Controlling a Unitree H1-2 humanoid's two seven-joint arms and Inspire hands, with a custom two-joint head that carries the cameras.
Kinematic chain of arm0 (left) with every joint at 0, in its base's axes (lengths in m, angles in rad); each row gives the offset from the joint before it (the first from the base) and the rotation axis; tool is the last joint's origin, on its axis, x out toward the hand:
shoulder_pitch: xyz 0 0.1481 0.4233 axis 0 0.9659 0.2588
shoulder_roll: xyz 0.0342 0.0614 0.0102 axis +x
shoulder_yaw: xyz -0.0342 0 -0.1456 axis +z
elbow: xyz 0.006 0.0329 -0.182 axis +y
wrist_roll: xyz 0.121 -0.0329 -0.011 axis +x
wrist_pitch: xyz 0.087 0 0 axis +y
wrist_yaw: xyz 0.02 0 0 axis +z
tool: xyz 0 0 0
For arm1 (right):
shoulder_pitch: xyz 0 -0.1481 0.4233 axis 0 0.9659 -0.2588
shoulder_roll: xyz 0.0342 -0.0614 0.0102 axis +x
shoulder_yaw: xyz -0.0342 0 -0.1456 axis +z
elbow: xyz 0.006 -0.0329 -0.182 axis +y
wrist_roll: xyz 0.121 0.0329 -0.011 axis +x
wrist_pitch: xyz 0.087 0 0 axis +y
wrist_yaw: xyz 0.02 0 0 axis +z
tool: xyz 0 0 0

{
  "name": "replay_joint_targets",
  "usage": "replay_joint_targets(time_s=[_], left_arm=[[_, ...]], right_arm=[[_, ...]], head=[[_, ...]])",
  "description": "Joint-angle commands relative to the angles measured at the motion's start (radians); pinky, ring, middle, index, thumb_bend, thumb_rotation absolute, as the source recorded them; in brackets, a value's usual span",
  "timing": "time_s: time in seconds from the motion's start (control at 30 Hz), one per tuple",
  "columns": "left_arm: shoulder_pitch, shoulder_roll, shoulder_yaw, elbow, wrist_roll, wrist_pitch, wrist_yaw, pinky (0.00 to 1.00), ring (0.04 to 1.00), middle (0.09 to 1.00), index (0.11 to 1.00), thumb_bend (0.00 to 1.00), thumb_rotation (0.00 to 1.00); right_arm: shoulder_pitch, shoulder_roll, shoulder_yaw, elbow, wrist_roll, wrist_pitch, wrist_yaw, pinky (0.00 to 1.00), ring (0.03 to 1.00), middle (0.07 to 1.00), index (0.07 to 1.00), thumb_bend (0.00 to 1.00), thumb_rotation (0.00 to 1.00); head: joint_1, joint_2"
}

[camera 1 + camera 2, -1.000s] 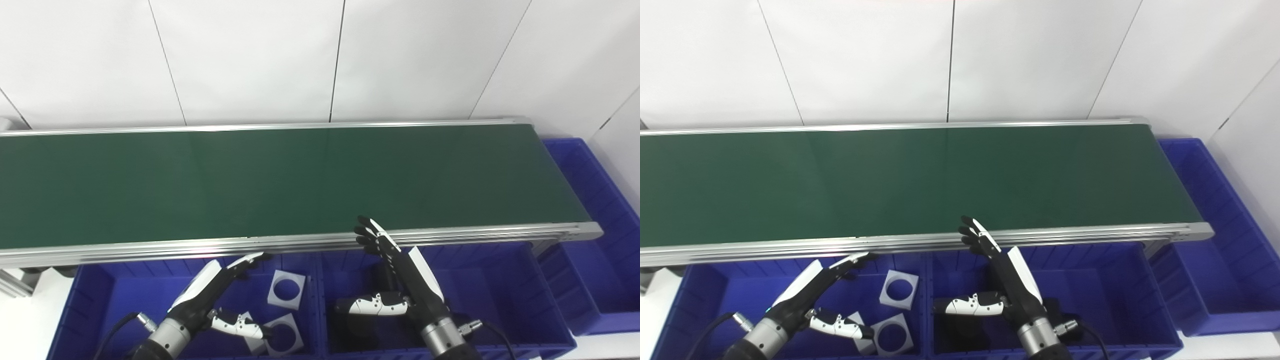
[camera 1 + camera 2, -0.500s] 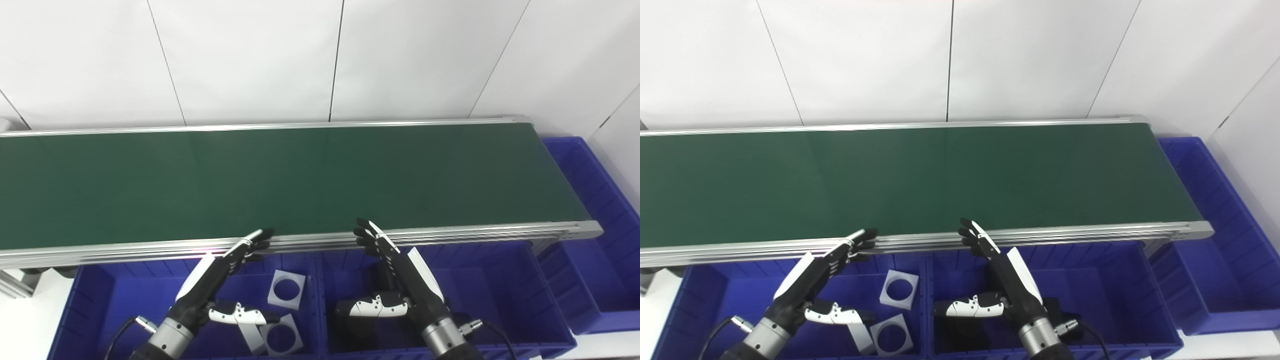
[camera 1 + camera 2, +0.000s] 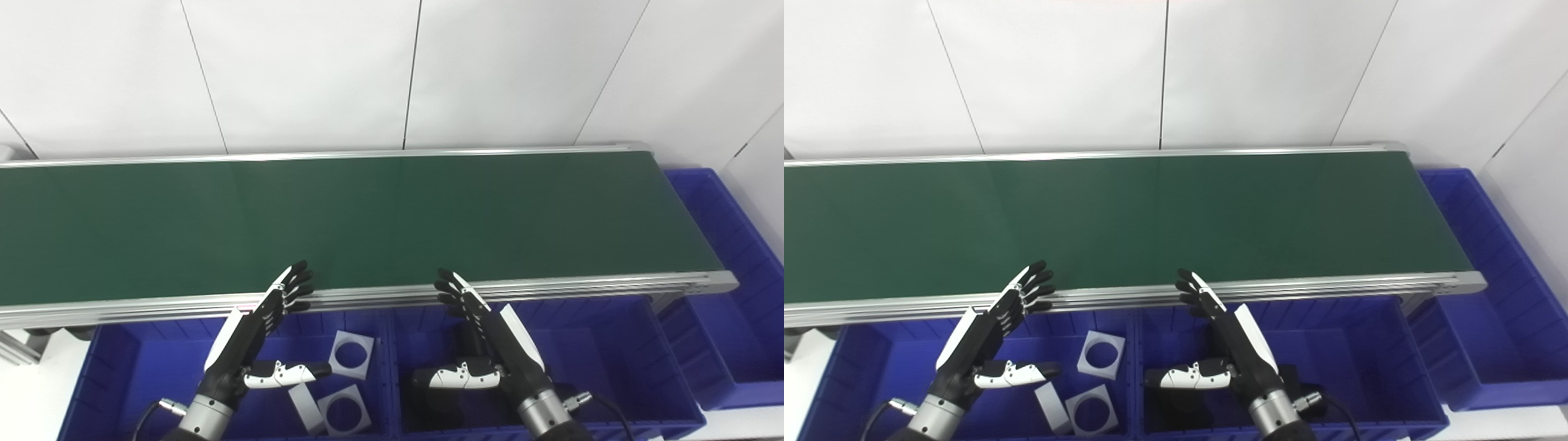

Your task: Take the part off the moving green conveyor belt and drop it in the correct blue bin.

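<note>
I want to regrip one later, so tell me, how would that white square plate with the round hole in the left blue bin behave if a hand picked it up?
The white square plate looks thin and flat with crisp edges, so probably stiff and light. Lying nearly flat in the left blue bin, it offers little edge to pinch and may slide. It should not roll.

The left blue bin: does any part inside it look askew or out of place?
In the left bin two square plates with round holes lie flat. A third white part beside them looks tilted, perhaps leaning on the lower plate. Otherwise nothing stands out, and the belt carries no part.
</note>
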Motion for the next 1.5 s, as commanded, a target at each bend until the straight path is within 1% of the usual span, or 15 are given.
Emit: replay_joint_targets(time_s=[0.0, 0.13, 0.4, 0.53, 0.73, 0.8, 0.87, 0.9, 1.03, 1.13, 1.27, 1.47], left_arm=[[-0.007, 0.001, 0.004, -0.010, -0.010, -0.045, 0.005, 0.80, 0.885, 0.940, 0.950, 0.84, 0.30], [-0.006, 0.005, 0.001, -0.014, 0.003, -0.049, 0.005, 0.80, 0.887, 0.940, 0.944, 0.83, 0.28], [-0.005, 0.003, -0.003, -0.018, 0.007, -0.052, 0.006, 0.78, 0.869, 0.929, 0.935, 0.86, 0.26], [-0.004, 0.003, -0.004, -0.018, 0.016, -0.055, 0.010, 0.78, 0.866, 0.926, 0.936, 0.86, 0.27], [-0.005, -0.005, -0.008, -0.016, 0.020, -0.060, 0.015, 0.78, 0.867, 0.926, 0.933, 0.87, 0.28], [-0.005, -0.008, -0.011, -0.012, 0.026, -0.066, 0.021, 0.78, 0.868, 0.926, 0.932, 0.87, 0.28], [-0.005, -0.012, -0.013, -0.011, 0.030, -0.070, 0.024, 0.78, 0.870, 0.927, 0.930, 0.88, 0.29], [-0.006, -0.015, -0.015, -0.012, 0.031, -0.069, 0.024, 0.78, 0.871, 0.927, 0.930, 0.88, 0.29], [-0.004, -0.029, -0.014, -0.021, 0.046, -0.062, 0.031, 0.77, 0.867, 0.923, 0.923, 0.87, 0.27], [-0.003, -0.033, -0.012, -0.027, 0.052, -0.056, 0.031, 0.77, 0.865, 0.921, 0.922, 0.87, 0.27], [-0.004, -0.033, -0.011, -0.023, 0.035, -0.051, 0.024, 0.78, 0.873, 0.925, 0.919, 0.87, 0.27], [-0.004, -0.031, -0.011, -0.019, 0.028, -0.058, 0.022, 0.78, 0.876, 0.925, 0.920, 0.87, 0.27]], right_arm=[[-0.008, -0.001, -0.002, -0.044, 0.004, 0.001, -0.007, 0.84, 0.879, 0.906, 0.953, 0.81, 0.22], [-0.008, 0.000, -0.003, -0.039, 0.005, -0.007, -0.010, 0.84, 0.878, 0.904, 0.950, 0.82, 0.23], [-0.005, -0.004, -0.003, -0.043, 0.012, -0.010, -0.007, 0.85, 0.879, 0.904, 0.951, 0.80, 0.20], [-0.003, -0.005, -0.003, -0.046, 0.008, -0.007, -0.008, 0.84, 0.878, 0.905, 0.952, 0.80, 0.21], [-0.001, -0.013, -0.007, -0.051, 0.018, -0.007, -0.004, 0.86, 0.882, 0.907, 0.954, 0.80, 0.21], [0.002, -0.018, -0.009, -0.053, 0.026, -0.012, -0.003, 0.85, 0.884, 0.907, 0.954, 0.80, 0.20], [0.003, -0.022, -0.012, -0.055, 0.032, -0.014, -0.002, 0.85, 0.886, 0.909, 0.954, 0.79, 0.18], [0.003, -0.026, -0.013, -0.055, 0.031, -0.015, -0.002, 0.85, 0.886, 0.910, 0.954, 0.79, 0.18], [0.003, -0.032, -0.018, -0.056, 0.034, -0.017, -0.005, 0.84, 0.882, 0.907, 0.952, 0.79, 0.17], [0.004, -0.031, -0.019, -0.057, 0.031, -0.013, -0.009, 0.82, 0.870, 0.898, 0.945, 0.80, 0.18], [0.002, -0.036, -0.016, -0.055, 0.029, -0.020, -0.005, 0.83, 0.876, 0.901, 0.949, 0.79, 0.18], [0.002, -0.036, -0.015, -0.052, 0.033, -0.026, -0.005, 0.83, 0.880, 0.903, 0.950, 0.79, 0.17]], head=[[0.000, 0.001], [-0.001, 0.000], [0.015, -0.002], [0.022, -0.002], [0.063, 0.000], [0.101, 0.002], [0.108, 0.002], [0.126, 0.003], [0.129, 0.003], [0.129, 0.003], [0.129, 0.003], [0.123, -0.001]])
